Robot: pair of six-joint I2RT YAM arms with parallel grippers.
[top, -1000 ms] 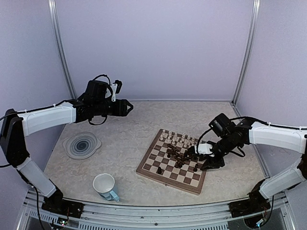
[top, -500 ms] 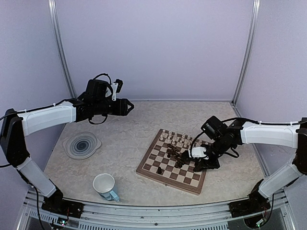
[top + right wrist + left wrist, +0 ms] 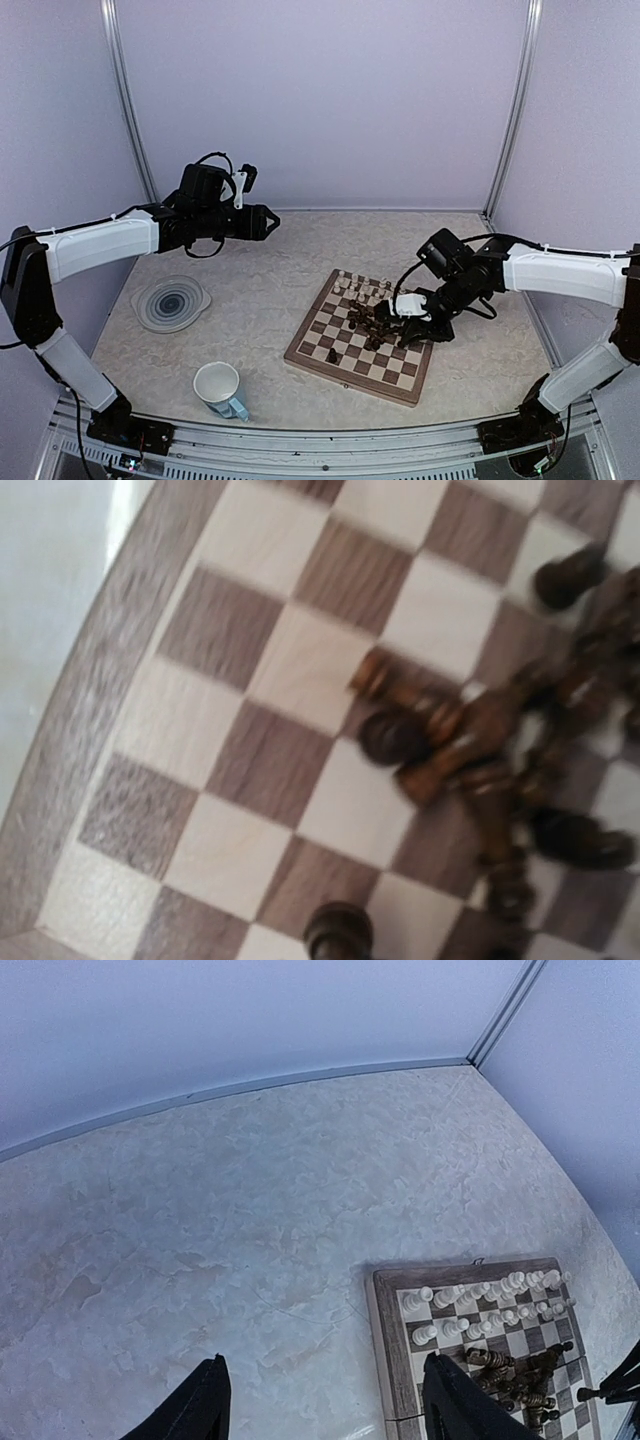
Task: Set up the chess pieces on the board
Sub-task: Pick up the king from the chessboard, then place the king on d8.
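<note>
**Right gripper (image 3: 408, 312) closed over the dark heap (image 3: 372, 325); whether it pinches a piece I cannot tell**

On the board (image 3: 297, 352), one dark piece stands near its near edge. The rest lie heaped mid-board, so I judge that side barely begun. White pieces (image 3: 372, 292) line the far edge. Left gripper (image 3: 274, 222) hangs with jaws apart over the far left of the worktop (image 3: 260, 290).

No legible text or markings

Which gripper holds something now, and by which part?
Left gripper is open, empty. Right gripper is shut over the dark chess pieces; any hold cannot be told.
</note>
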